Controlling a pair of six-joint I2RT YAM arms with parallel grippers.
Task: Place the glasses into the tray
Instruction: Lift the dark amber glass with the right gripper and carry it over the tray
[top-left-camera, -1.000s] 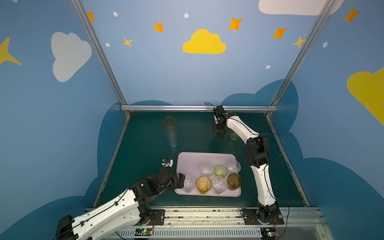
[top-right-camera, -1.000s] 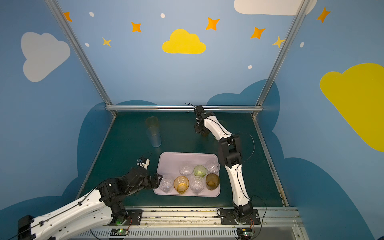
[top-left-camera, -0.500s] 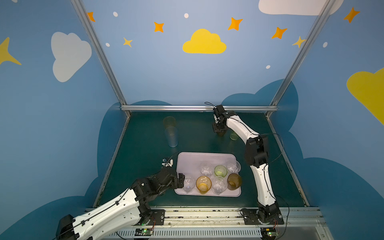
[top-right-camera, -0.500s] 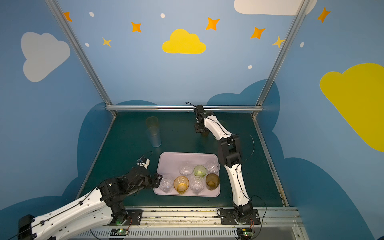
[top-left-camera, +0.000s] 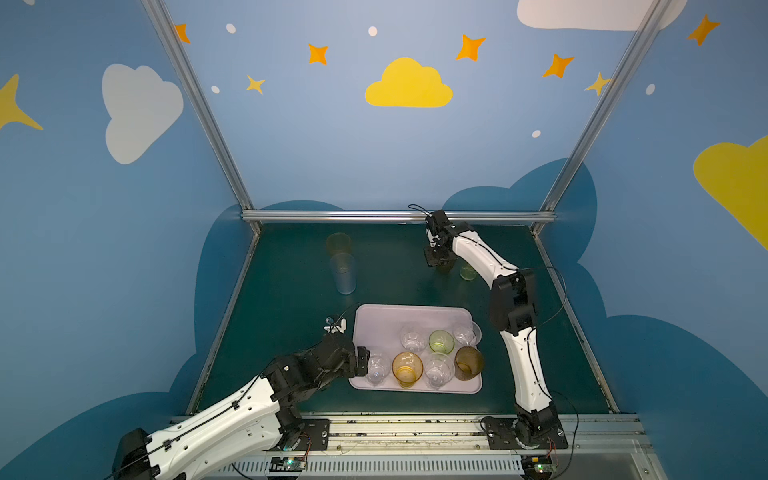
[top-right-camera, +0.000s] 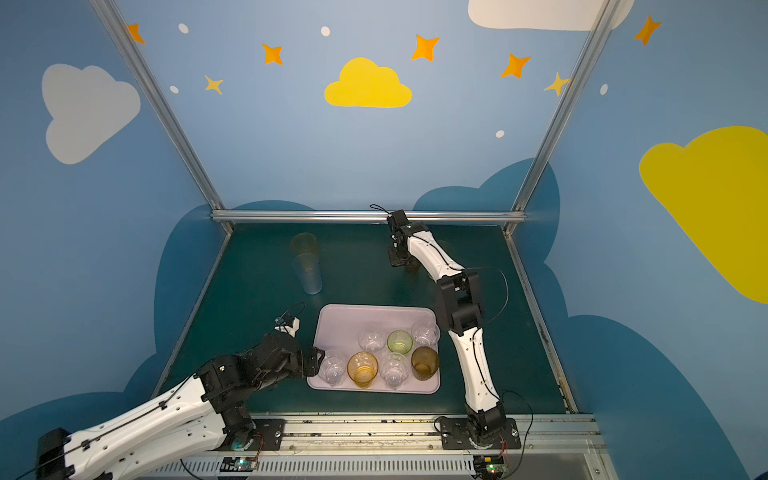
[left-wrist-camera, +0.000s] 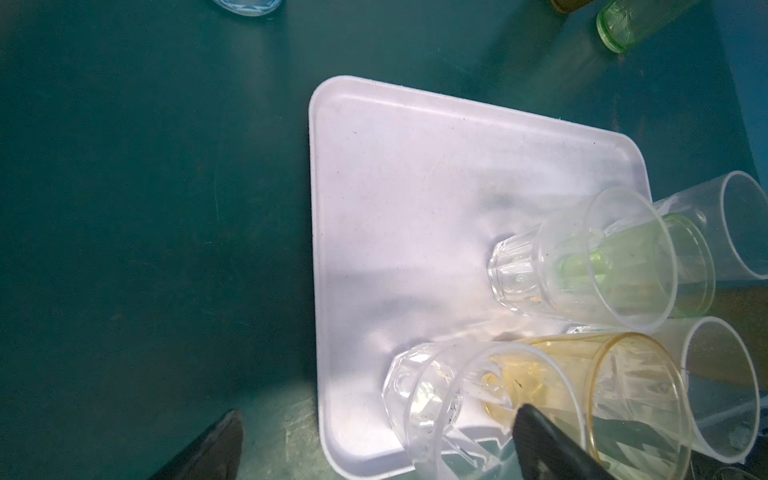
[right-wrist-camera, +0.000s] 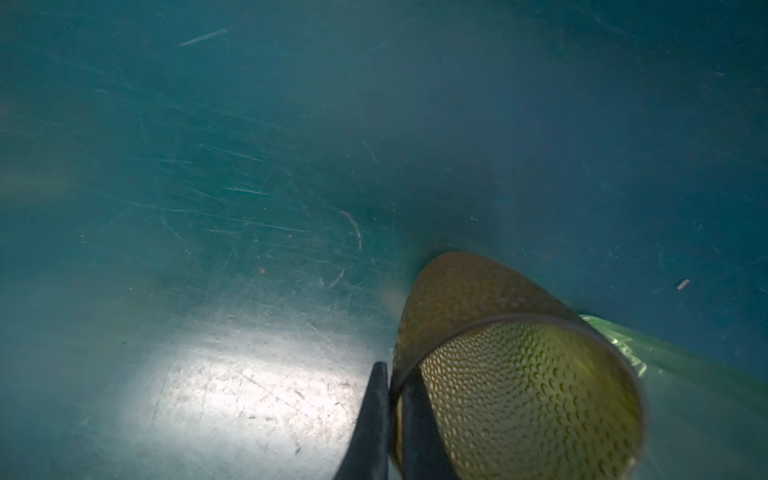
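Observation:
The pale lilac tray (top-left-camera: 415, 320) (top-right-camera: 365, 320) (left-wrist-camera: 395, 187) holds several short glasses: clear faceted, green, amber and brown. My left gripper (top-left-camera: 365, 366) (left-wrist-camera: 374, 440) is open at the tray's near left corner, with a clear faceted glass (top-left-camera: 376, 372) (left-wrist-camera: 424, 399) between its wide jaws. At the far back, my right gripper (top-left-camera: 440, 262) (right-wrist-camera: 392, 399) is shut on the rim of a brown dimpled glass (top-left-camera: 445, 267) (right-wrist-camera: 478, 299), one finger inside and one outside. A short green glass (top-left-camera: 467, 273) (right-wrist-camera: 623, 345) stands just beside it.
A tall blue glass (top-left-camera: 344, 274) (top-right-camera: 307, 274) and a tall orange one (top-left-camera: 338, 245) (top-right-camera: 304, 244) stand together at the back left of the green table. A metal rail (top-left-camera: 395, 216) runs along the back wall.
My right gripper's jaws have closed onto the brown glass's rim. Neither arm has visibly shifted, and the left gripper stays open.

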